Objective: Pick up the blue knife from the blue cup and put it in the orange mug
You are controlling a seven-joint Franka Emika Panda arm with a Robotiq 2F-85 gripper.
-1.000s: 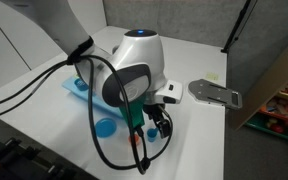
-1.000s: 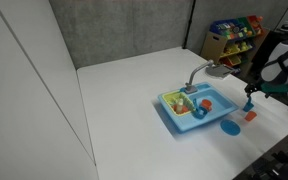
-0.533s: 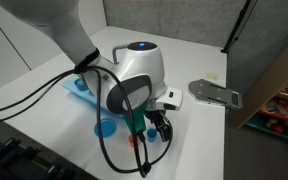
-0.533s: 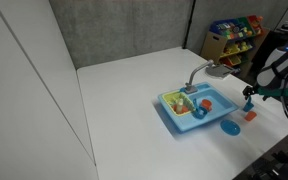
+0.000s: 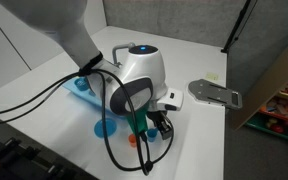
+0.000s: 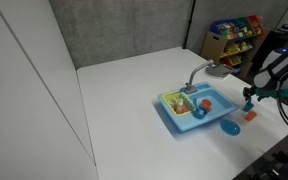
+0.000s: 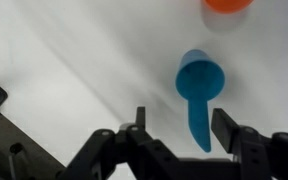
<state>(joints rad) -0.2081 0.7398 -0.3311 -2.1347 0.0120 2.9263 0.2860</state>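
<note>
It looks like a lab or office corner, with grey partition panels (image 6: 124,30), a plain white desk (image 6: 124,115) and a rack of coloured storage bins (image 6: 234,35).

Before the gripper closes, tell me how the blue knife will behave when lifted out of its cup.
The knife looks thin and plastic: probably light and fairly stiff. Its narrow, smooth blade may slip or twist in the open gripper. It leans in the small blue cup, which will likely tip if the knife catches the rim.
</note>
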